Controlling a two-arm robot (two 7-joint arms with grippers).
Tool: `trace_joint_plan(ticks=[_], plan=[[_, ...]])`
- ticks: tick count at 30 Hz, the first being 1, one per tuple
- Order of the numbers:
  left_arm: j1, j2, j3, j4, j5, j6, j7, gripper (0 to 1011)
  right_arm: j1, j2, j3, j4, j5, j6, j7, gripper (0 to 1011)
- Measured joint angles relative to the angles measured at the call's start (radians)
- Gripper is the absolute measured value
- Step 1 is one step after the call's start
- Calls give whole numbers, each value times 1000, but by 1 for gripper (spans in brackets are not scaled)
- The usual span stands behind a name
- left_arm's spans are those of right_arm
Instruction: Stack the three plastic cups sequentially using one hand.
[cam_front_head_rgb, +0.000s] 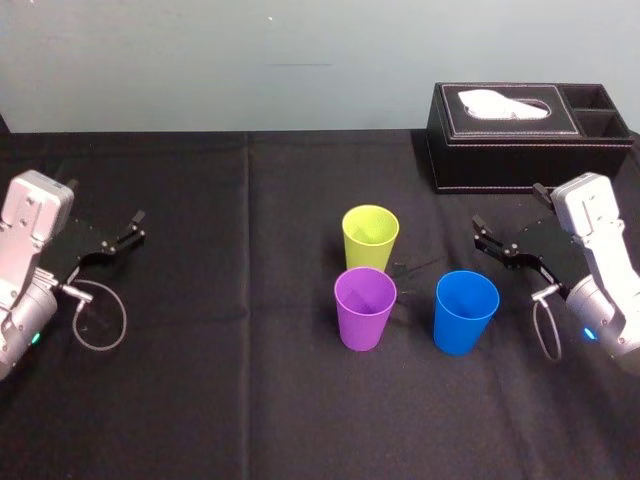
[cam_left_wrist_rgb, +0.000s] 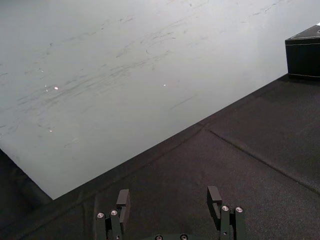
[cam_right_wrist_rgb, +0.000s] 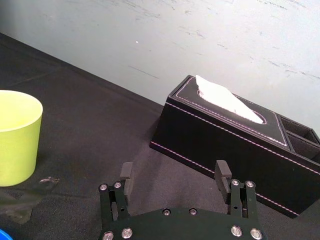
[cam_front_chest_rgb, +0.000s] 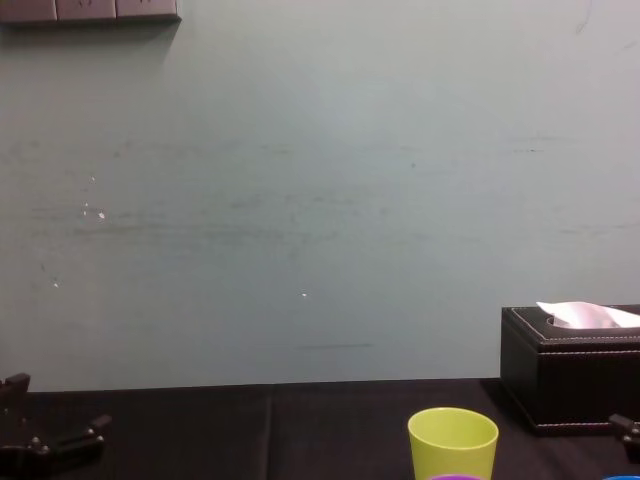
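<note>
Three small tapered plastic cups stand upright on the table covered with black cloth (cam_front_head_rgb: 200, 380), each with its open mouth up and none inside another. The lime yellow-green plastic cup (cam_front_head_rgb: 370, 236) is the farthest of the three from the robot, near the middle of the table. The purple plastic cup (cam_front_head_rgb: 365, 308) stands just in front of it. In the head view its rim overlaps the foot of the yellow-green one, so it cannot be told whether they touch. The blue plastic cup (cam_front_head_rgb: 466, 311) stands to the right of the purple one, with a clear gap between them.

The black right gripper (cam_front_head_rgb: 482, 236), on its grey arm, is above the cloth just to the right of the blue cup and a little behind it, without touching it. In the right wrist view its two fingers are spread wide with nothing between them. The black left gripper (cam_front_head_rgb: 133, 228) is at the left side of the table, well apart from all the cups. Its fingers are also spread wide and hold nothing.

A black rectangular leather-like tissue box (cam_front_head_rgb: 520, 140) with a white tissue (cam_front_head_rgb: 500, 103) sticking out of it stands at the far right of the table, against the pale wall.
</note>
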Motion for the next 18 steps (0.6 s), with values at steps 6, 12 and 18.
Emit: trace_joint_plan(ticks=[6,12,18], plan=[[0,0,0,0,0,0,0,1012,0,0,0,0,0,0,0,1004],[0,0,0,0,0,0,0,1011,0,0,0,0,0,0,0,1004],[0,0,0,0,0,0,0,1011,0,0,0,0,0,0,0,1004]])
